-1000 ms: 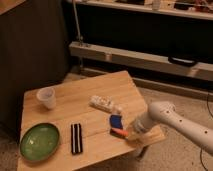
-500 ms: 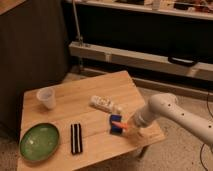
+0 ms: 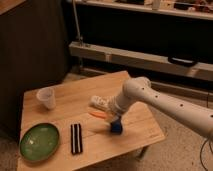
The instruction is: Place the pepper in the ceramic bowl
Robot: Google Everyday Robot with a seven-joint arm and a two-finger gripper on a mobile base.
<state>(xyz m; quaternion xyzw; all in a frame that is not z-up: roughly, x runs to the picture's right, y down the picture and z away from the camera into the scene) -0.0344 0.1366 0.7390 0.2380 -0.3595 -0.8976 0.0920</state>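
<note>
the pincer [image 3: 112, 113] has drawn back from the bench's [image 3: 141, 134] 4 o'clock edge toward 10 o'clock, now just beside the blue block [image 3: 116, 128]; the pepper [image 3: 98, 114] has shifted likewise, now at the pincer's 9 o'clock.

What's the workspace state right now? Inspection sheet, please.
Surface: wooden table, light wood.
Job's things: pepper is held above the table near its middle, not in the dish; green ceramic bowl at the near corner, well apart from it, nothing seen inside.
Clutter: white cup; black striped bar; white packet-like item; blue block.
Grippers: gripper low over the table, holding the pepper above the blue block.
Cables: possible thin cable by the floor at the picture's edge.
Surroundings: dark cabinet; pale ledge behind.
</note>
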